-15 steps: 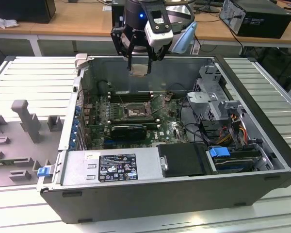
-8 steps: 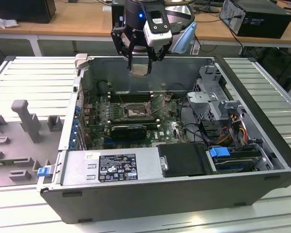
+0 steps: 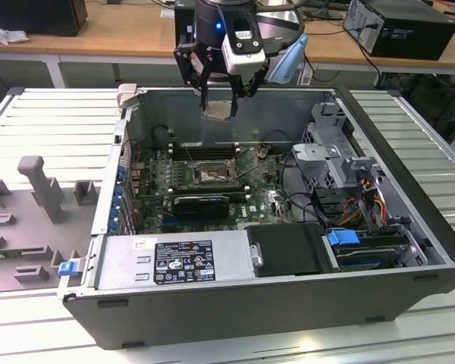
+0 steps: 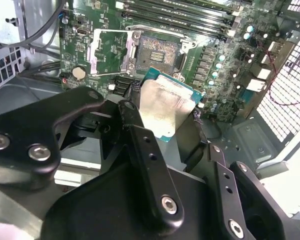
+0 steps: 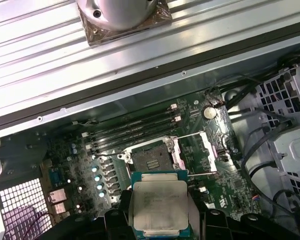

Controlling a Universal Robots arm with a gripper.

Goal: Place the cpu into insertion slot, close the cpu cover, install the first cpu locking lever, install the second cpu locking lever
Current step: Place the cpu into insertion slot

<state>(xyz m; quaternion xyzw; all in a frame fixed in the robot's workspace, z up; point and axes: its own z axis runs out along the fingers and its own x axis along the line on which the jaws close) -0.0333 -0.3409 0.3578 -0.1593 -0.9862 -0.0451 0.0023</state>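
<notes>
Currently the gripper (image 3: 219,105) hangs over the open case (image 3: 288,307). Its fingers (image 4: 140,145) are clamped on opposite edges of the cpu (image 5: 160,207). The chip is held in the air with its metal top toward the wrist cameras. It is well above the board (image 3: 155,193) and not yet in the slot (image 5: 152,160).

Hazards, as judged from this position:
- Bent pins. The pin field lies exposed. A chip that arrives tilted, or turned off the corner marks, would load the pins unevenly.
- Slip. The grip bears on thin edges only, so a jolt could drop the chip onto the board.
- Fouling. The cover (image 5: 205,152) is swung open just beside the slot. A sideways offset could land a chip corner on its frame.

Contents:
- The slot holds no chip.
- The case holds the board with its memory slots (image 5: 135,127).
- A drive cage (image 3: 330,152) and loose cables (image 3: 364,201) lie toward the exterior view's right.
- A labelled metal box (image 3: 174,262) and a black box (image 3: 288,250) sit along the near wall.
</notes>
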